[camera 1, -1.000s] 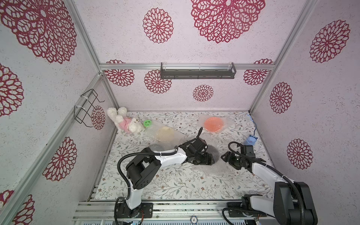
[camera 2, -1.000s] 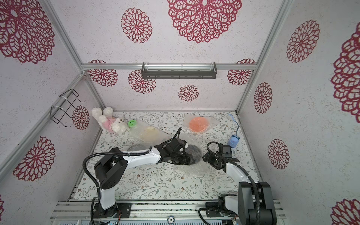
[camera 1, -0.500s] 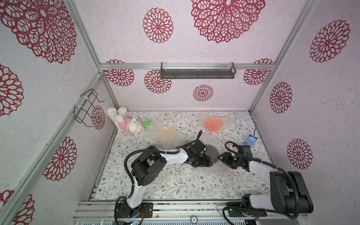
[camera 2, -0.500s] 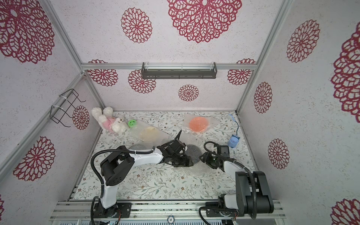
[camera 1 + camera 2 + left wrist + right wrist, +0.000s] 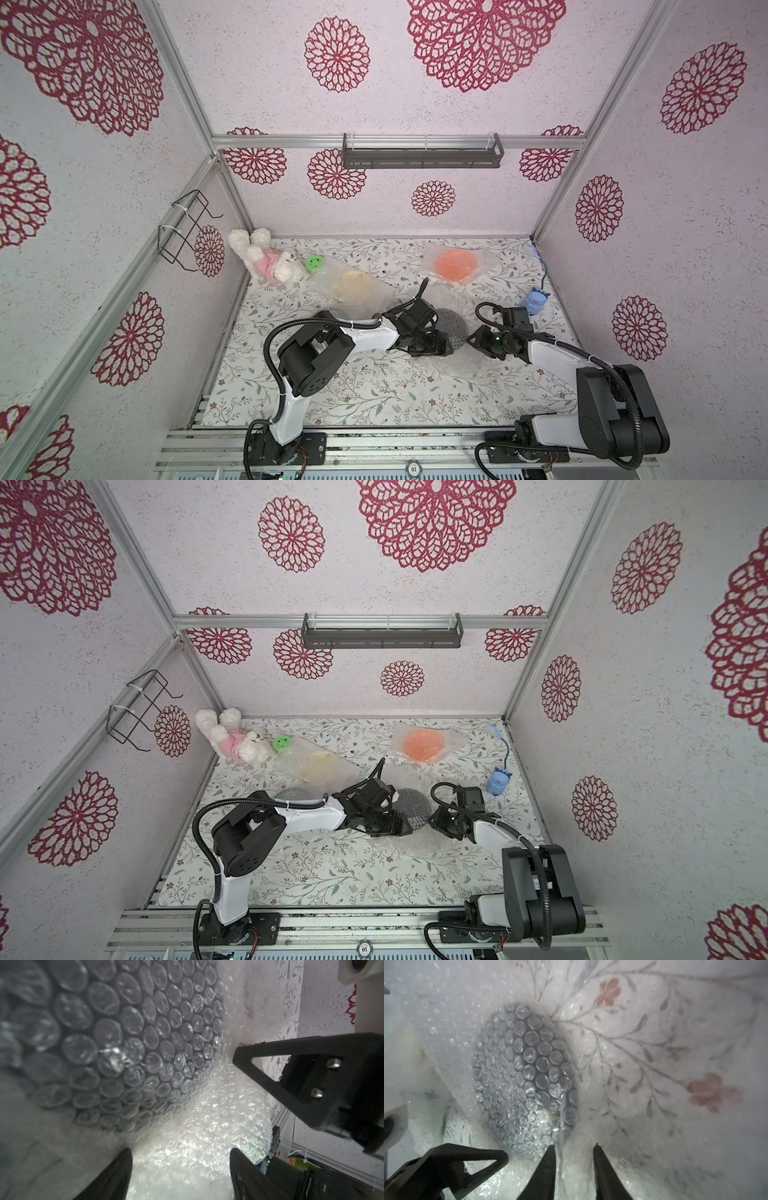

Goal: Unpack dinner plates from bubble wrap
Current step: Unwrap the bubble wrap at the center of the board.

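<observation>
Right gripper [image 5: 574, 1148] nearer black plate [image 5: 525, 1070] (wrapped)

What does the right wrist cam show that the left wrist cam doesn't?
Right wrist only: the full oval outline of the wrapped black plate, and the right gripper, jaws narrowly apart with a raised fold of the bubble wrap between them.
Left wrist only: the left gripper, jaws wide open over the wrap, and the enclosure wall.
Both: the black plate under bubble wrap, the floral table cover, and one finger of the other arm's gripper.
</observation>
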{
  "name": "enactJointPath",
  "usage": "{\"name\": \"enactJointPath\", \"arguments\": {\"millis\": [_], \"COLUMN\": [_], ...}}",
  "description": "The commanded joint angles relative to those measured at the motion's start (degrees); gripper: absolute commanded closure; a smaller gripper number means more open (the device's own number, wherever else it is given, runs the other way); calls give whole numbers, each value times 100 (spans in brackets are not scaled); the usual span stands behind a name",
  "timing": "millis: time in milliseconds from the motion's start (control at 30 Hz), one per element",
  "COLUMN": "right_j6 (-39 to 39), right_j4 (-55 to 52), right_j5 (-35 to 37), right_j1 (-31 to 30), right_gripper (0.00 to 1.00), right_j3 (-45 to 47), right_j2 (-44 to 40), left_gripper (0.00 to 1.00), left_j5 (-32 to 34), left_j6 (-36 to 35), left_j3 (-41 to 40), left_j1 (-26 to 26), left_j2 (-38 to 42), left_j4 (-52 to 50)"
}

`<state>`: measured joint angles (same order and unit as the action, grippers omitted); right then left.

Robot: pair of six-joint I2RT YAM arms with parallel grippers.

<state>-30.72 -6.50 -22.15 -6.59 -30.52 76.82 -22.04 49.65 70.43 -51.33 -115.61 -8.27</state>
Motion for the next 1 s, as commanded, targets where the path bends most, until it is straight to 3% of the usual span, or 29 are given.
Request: {"name": "enactJointPath", "arguments": {"millis": [0, 300, 467, 633, 967], "right_j6": [189, 249, 301, 352, 434], "right_j4": [-186, -184, -386, -957, -2011], "right_j5": [-3, 0, -51, 214, 1695], "right_j1": [-26, -114, -128, -432, -1171], "right_gripper": [65, 80, 100, 100, 100], "right_j3": [-201, -283, -460, -877, -1619], "right_j2": [22, 87, -82, -625, -1147], "left_gripper": [23, 24, 24, 20, 13], "left_j5": [202, 158, -49, -275, -223], "left_j6": [5, 54, 35, 8, -59], "left_j3": [-292, -365, -429, -642, -1021], "left_j1": [66, 79, 154, 331, 621], "left_j2": [-137, -124, 17, 619, 1277], "left_j4": [-393, -240, -124, 66, 37]}}
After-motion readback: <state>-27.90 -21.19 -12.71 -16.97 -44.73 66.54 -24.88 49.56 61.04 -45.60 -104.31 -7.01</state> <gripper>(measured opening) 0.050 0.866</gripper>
